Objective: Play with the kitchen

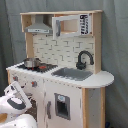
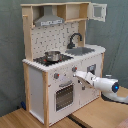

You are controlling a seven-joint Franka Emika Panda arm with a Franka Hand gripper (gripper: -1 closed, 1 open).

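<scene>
1 kitchen (image 2: 60, 70), 1 pot (image 2: 52, 55), 1 faucet (image 1: 83, 59).

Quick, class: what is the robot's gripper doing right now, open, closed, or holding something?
Gripper: at the kitchen front beside a knob; open.

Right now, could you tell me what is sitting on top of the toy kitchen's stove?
A small metal pot stands on the stove of the kitchen in both exterior views. Its contents are hidden by its rim.
</scene>
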